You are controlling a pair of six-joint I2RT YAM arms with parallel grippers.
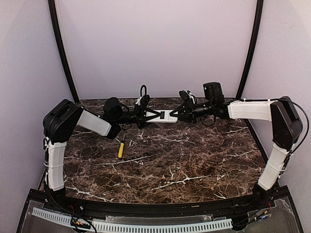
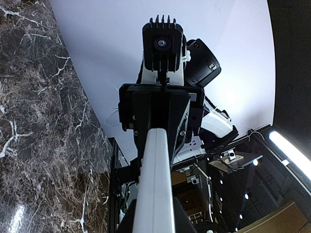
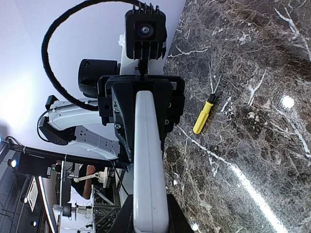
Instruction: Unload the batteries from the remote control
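The remote control [image 1: 167, 116] is a flat white bar held level above the back of the table, between both arms. My left gripper [image 1: 158, 115] is shut on its left end and my right gripper [image 1: 177, 115] is shut on its right end. In the left wrist view the remote control [image 2: 155, 179] runs edge-on from my fingers toward the opposite gripper. The right wrist view shows the remote control [image 3: 148, 170] the same way, with a seam along its narrow side. No batteries show in any view.
A yellow-handled screwdriver [image 1: 121, 148] lies on the dark marble table [image 1: 184, 165], left of centre, below the left arm; it also shows in the right wrist view as the screwdriver [image 3: 204, 115]. White walls close the back and sides.
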